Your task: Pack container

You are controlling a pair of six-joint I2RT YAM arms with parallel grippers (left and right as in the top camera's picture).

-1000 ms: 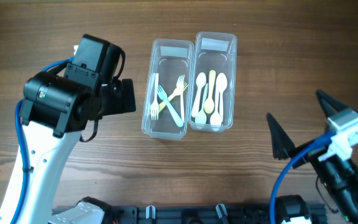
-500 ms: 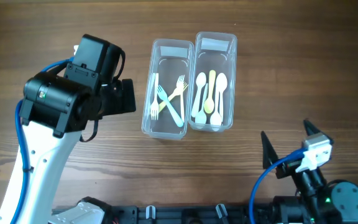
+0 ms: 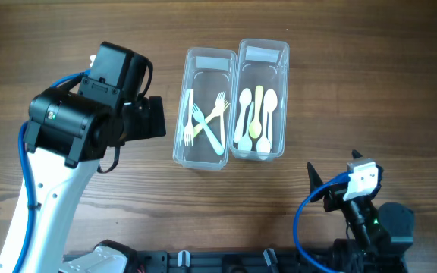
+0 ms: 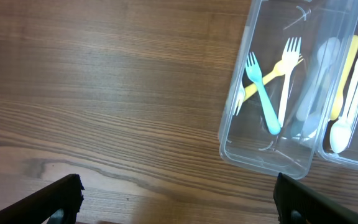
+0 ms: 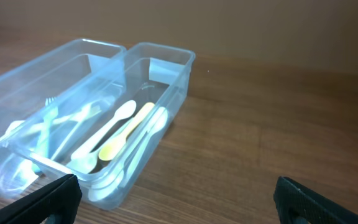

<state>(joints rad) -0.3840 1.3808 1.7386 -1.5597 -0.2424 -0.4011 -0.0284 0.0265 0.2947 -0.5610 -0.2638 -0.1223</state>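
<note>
Two see-through boxes sit pressed side by side in the upper middle of the top view: the fork box (image 3: 209,58) holds blue, yellow and white forks (image 3: 205,125), and the spoon box (image 3: 263,53) to its right holds white and yellow spoons (image 3: 258,114). The left tool (image 4: 179,200) is spread wide open and empty, just left of the fork box, with bare brown tabletop (image 3: 370,68) all around the boxes' edges. The right tool (image 5: 178,200) is wide open too, low in the right of the top view, well apart from both boxes.
</note>
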